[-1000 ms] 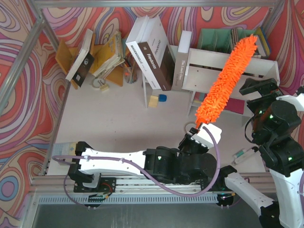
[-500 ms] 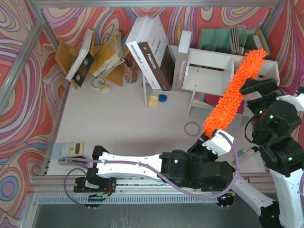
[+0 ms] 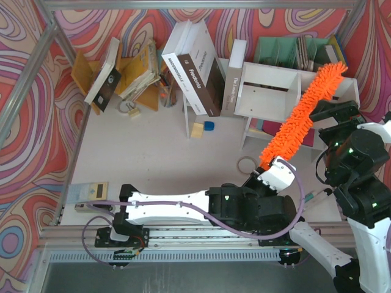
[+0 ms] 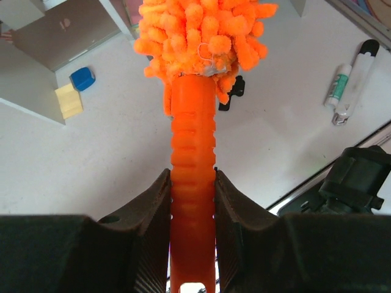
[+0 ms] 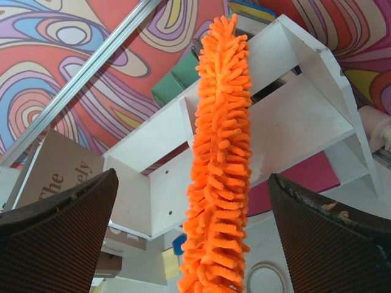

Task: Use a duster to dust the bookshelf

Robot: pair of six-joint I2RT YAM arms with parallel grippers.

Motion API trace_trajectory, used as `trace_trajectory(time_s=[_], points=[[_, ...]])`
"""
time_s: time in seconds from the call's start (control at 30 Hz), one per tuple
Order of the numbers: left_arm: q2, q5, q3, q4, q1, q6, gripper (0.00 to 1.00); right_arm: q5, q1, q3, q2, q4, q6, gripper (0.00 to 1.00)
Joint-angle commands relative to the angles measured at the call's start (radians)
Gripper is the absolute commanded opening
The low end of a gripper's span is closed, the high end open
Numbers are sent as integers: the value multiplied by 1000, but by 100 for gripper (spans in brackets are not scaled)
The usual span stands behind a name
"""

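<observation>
Swung rightward since before, our duster [image 3: 299,116] reaches over the bookshelf's [image 3: 269,97] right half. Left gripper [image 4: 192,178] clamps its handle, right gripper [image 5: 193,177] gapes. We judge dusting unfinished.

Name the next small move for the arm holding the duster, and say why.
Probably sweep the duster leftward along the bookshelf. The left hand is shut on its handle, and from above the fluffy head slants across the shelf's right end, so a short wipe seems next.
</observation>
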Motion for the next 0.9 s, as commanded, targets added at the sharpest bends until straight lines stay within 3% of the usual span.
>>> trace_trajectory(time_s=[0.0, 0.1, 0.3, 0.67, 0.77, 0.87], points=[[-86, -130, -111, 114, -60, 84, 0, 32, 4, 29, -5, 8, -20, 99], [-187, -164, -245, 229, -88, 113, 0, 33, 3, 24, -5, 10, -18, 99], [-292, -196, -388, 252, -89, 35, 0, 31, 4, 18, -3, 12, -20, 99], [-56, -233, -62, 74, -56, 77, 0, 14, 4, 9, -5, -1, 6, 99], [-40, -277, -21, 97, -62, 125, 0, 16, 4, 10, -8, -2, 6, 99], [-74, -364, -72, 266, -97, 285, 0, 20, 4, 16, -8, -2, -1, 99]])
